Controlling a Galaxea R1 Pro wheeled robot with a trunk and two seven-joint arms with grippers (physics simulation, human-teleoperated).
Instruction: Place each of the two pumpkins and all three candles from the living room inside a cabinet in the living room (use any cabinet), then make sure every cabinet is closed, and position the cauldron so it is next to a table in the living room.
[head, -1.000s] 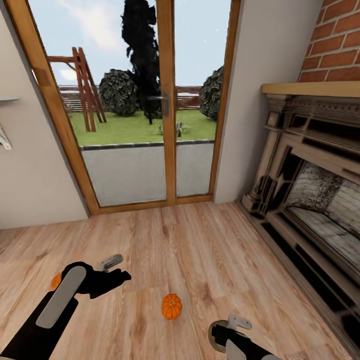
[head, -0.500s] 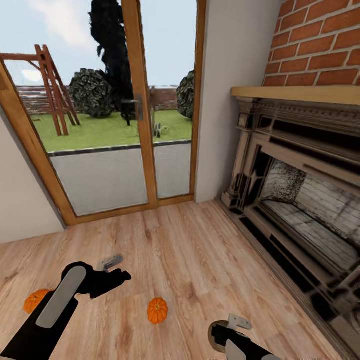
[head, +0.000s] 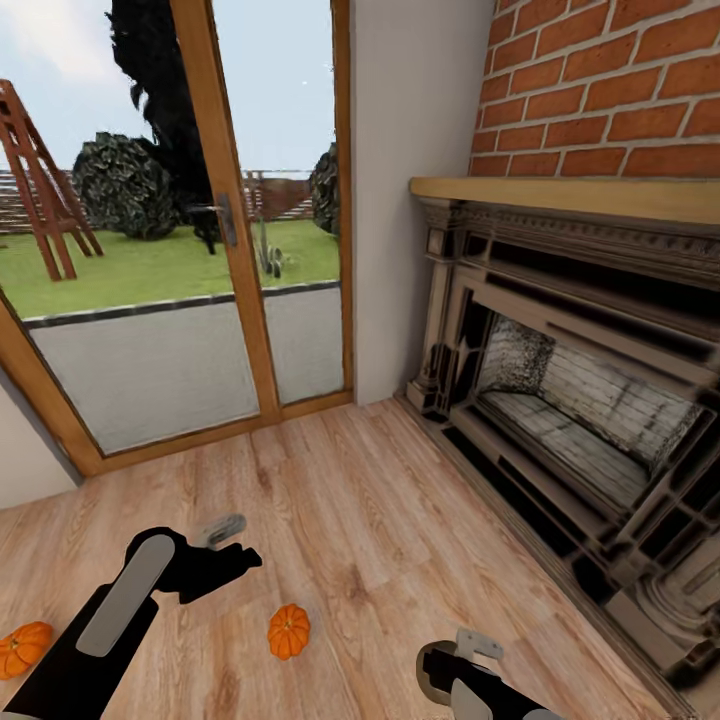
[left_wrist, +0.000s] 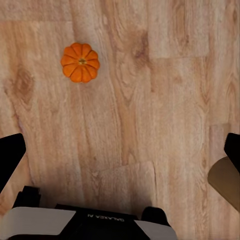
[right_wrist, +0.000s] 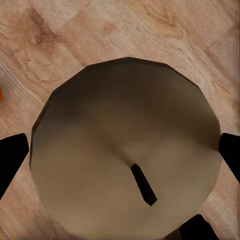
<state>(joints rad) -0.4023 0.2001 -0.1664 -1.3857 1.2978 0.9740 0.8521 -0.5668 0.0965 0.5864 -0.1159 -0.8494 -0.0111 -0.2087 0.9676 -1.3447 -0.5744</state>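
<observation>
Two orange pumpkins lie on the wooden floor: one pumpkin (head: 288, 631) sits between my arms, and the other pumpkin (head: 22, 648) is at the far left edge. My left gripper (head: 245, 541) hangs open above the floor, up and to the left of the nearer pumpkin. In the left wrist view its fingers stand wide apart and empty, with a pumpkin (left_wrist: 80, 62) on the floor beyond them. My right gripper (head: 447, 668) at the bottom edge is shut on a tan candle (head: 431, 686). The candle (right_wrist: 125, 160) with its dark wick sits between the two fingers in the right wrist view.
A dark ornate fireplace (head: 560, 400) with a wooden mantel and brick wall above runs along the right. A wood-framed glass door (head: 230, 290) onto a garden stands ahead at the left. Light plank floor (head: 360, 500) stretches between them.
The camera has turned right, so the door and both pumpkins have slid left in the picture and more of the fireplace shows. Both arms keep their pose; the candle stays held.
</observation>
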